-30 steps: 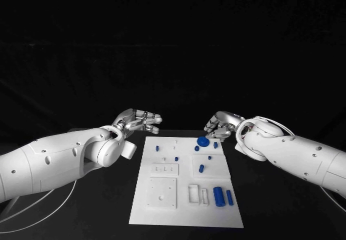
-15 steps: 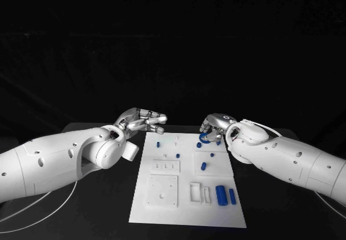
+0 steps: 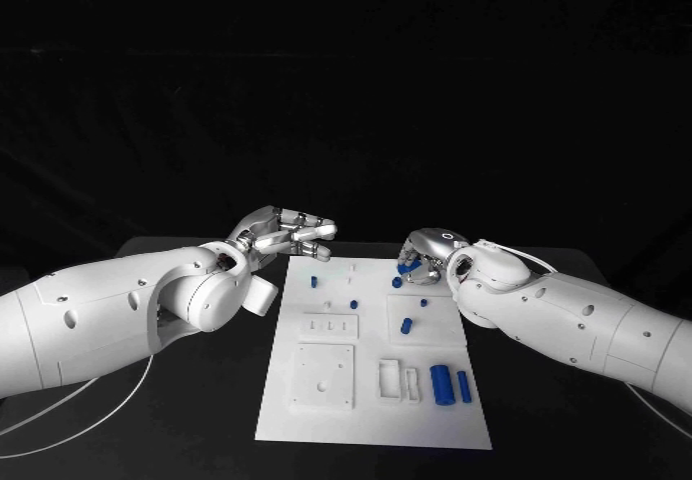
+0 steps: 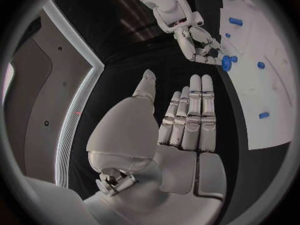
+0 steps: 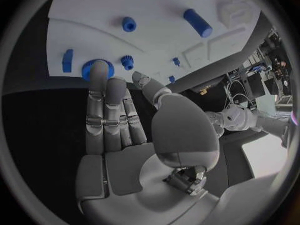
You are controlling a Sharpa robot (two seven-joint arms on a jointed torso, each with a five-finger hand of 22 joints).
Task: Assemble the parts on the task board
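The white task board [image 3: 326, 420] lies lengthwise in the middle of the table. A round blue gear [image 3: 408, 268] lies near its far right corner, and my right hand [image 3: 427, 252] has its fingertips on it. In the right wrist view the fingers [image 5: 100, 92] reach onto the gear [image 5: 94, 69] while the thumb stays apart from it. My left hand [image 3: 289, 236] hovers by the board's far left corner, fingers extended and holding nothing. In the left wrist view the palm [image 4: 181, 135] is bare, with the right hand [image 4: 199, 41] beyond it at the gear [image 4: 226, 62].
Small blue parts [image 3: 315, 282] [image 3: 353, 302] [image 3: 426, 301] [image 3: 408, 324] are scattered over the board's far half. Two larger blue cylinders [image 3: 441, 385] [image 3: 464, 386] lie near its front right. White raised blocks [image 3: 325, 378] sit at the front left. Both forearms flank the board.
The camera has shifted. My right hand has come in over the far right corner and set its fingertips on the blue gear. The left hand edged slightly toward the board.
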